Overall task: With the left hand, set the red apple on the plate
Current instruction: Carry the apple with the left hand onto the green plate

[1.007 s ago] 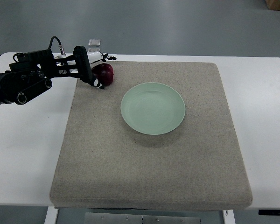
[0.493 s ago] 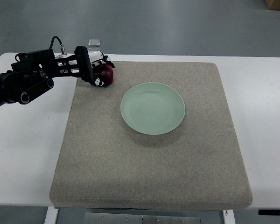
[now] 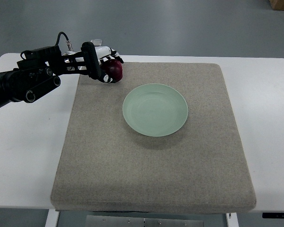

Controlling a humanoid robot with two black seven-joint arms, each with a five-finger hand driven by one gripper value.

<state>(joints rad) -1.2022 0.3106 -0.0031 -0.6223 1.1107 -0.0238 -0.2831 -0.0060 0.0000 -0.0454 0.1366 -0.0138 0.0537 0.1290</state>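
Setting: white table (image 3: 23,156) on a grey floor, seen from steeply above.
Mat: beige fabric pad (image 3: 151,161) lying flat on the table and covering most of its middle.
Plate: pale green, round plate (image 3: 155,109), empty, upright on the mat a little above the mat's centre.
Left arm: black arm entering from the picture's left edge and reaching right along the mat's far-left corner.
Left hand: left hand (image 3: 100,64) with black and white fingers curled around the fruit, holding it.
Apple: red apple (image 3: 115,72) inside that grasp, over the far-left corner of the mat, up and to the left of the plate and apart from it; whether it touches the mat cannot be told.
Background object: small clear item (image 3: 96,42) just beyond the hand at the table's far edge, too small to identify.
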